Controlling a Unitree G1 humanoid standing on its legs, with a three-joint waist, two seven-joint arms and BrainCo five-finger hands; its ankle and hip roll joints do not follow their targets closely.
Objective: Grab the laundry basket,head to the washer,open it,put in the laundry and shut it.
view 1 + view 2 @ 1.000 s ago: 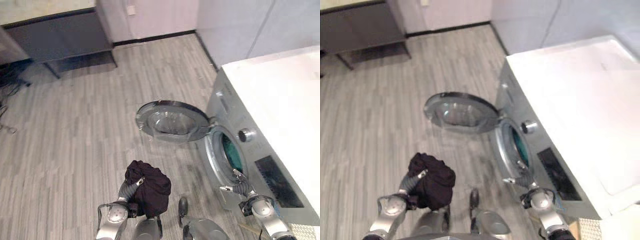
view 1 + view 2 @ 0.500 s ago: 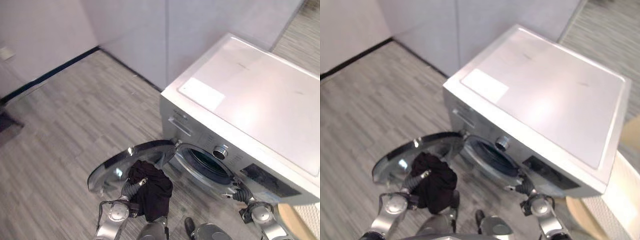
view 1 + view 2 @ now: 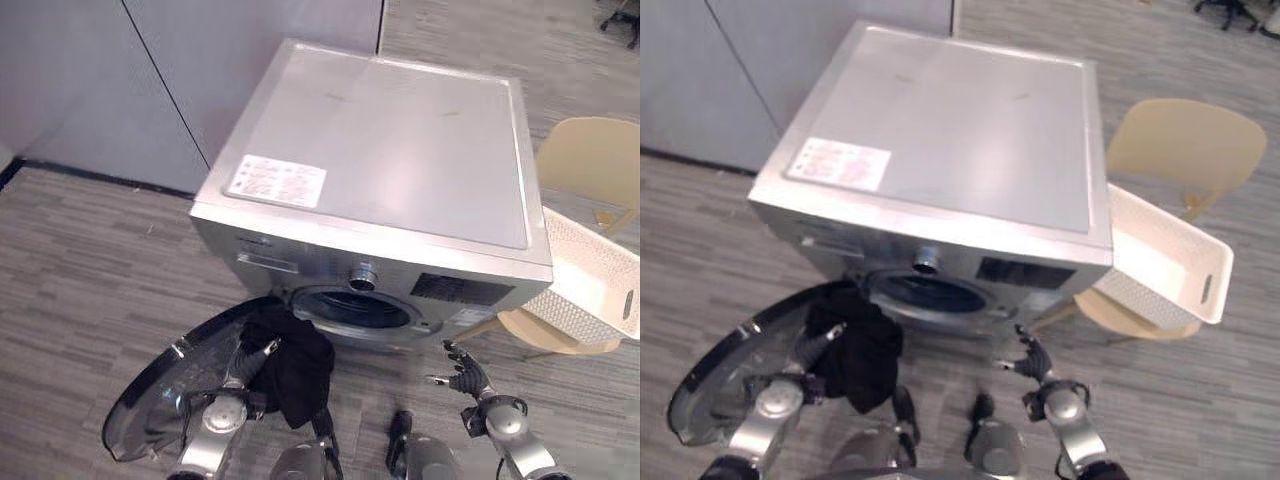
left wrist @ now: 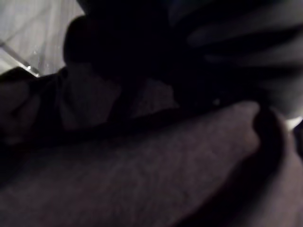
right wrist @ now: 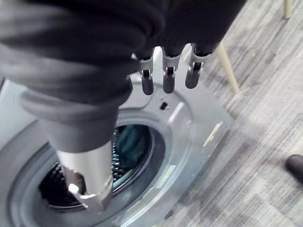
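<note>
Camera swings to face the silver front-loading washer (image 3: 380,190); its round glass door (image 3: 170,395) hangs open at 7 o'clock. Left hand (image 3: 252,362) clutches the black bundled laundry (image 3: 295,365) near the drum opening (image 3: 350,308); right hand (image 3: 462,370) hovers relaxed, empty. Loading and shutting remain.

A white label (image 3: 277,180) sits on the washer (image 3: 400,150) top (its print is too small to read).
</note>
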